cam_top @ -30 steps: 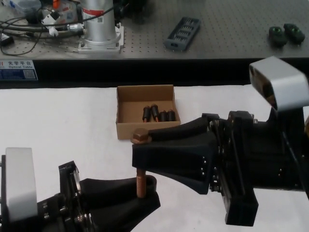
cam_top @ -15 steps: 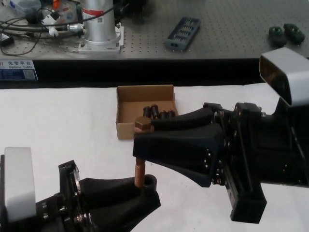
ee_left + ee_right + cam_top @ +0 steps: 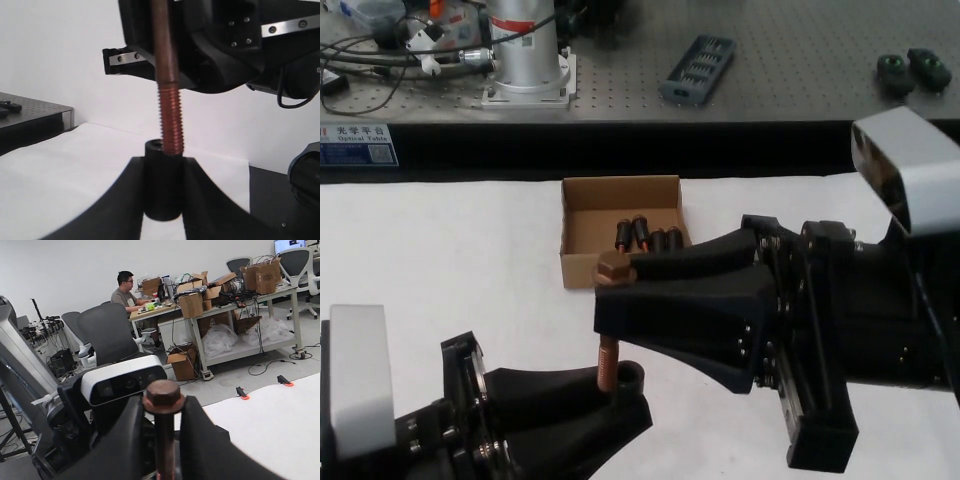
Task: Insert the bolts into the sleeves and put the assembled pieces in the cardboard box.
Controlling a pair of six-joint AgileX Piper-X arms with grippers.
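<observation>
My right gripper (image 3: 612, 300) is shut on a copper bolt (image 3: 610, 340), held upright with its hex head (image 3: 162, 394) on top. The bolt's threaded end (image 3: 171, 122) hangs just over, or at the rim of, a black sleeve (image 3: 162, 180). That sleeve stands upright, clamped in my left gripper (image 3: 628, 385), which is shut on it. In the left wrist view the thread tip sits slightly to one side of the sleeve's hole. The cardboard box (image 3: 621, 262) stands behind on the white table and holds several assembled pieces (image 3: 648, 236).
A white sheet (image 3: 450, 270) covers the bench. Behind it a perforated metal table carries a metal post (image 3: 525, 50), cables, a dark ribbed block (image 3: 697, 66) and two dark green parts (image 3: 913, 70). Both arms crowd the near side of the bench.
The right gripper has lifted the bolt, so more thread shows above the sleeve. The left gripper and sleeve have stayed in place.
</observation>
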